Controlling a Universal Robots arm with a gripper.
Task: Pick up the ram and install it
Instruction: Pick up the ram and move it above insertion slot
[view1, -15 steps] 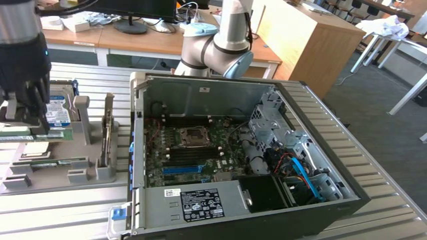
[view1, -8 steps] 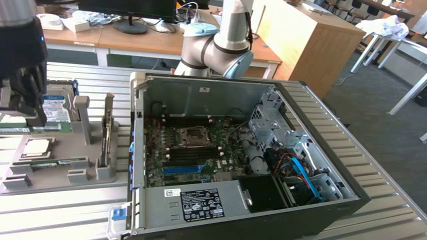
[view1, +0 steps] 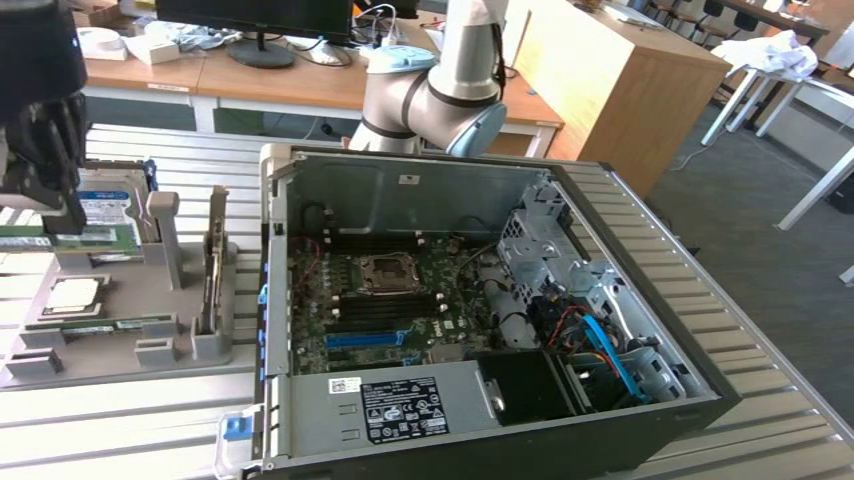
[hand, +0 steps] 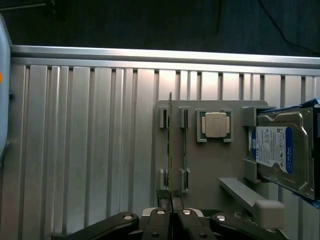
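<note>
At the exterior view's upper left, the gripper (view1: 43, 205) hung over the gray holder (view1: 120, 350). Its jaws were pressed almost together, pinching the ram. The ram (hand: 170, 135) hung on edge above the holder's slots, just beside the processor (hand: 216, 124), its near end at the fingertips (hand: 159, 216).

ram (view1: 88, 240): thin green board stick, long axis level, at the exterior view's 9 o'clock, well apart from the open case (view1: 561, 190). Closed gripper (hand: 171, 200) pinches it. From the wrist it shows edge-on over the grey holder (hand: 210, 165).
</note>
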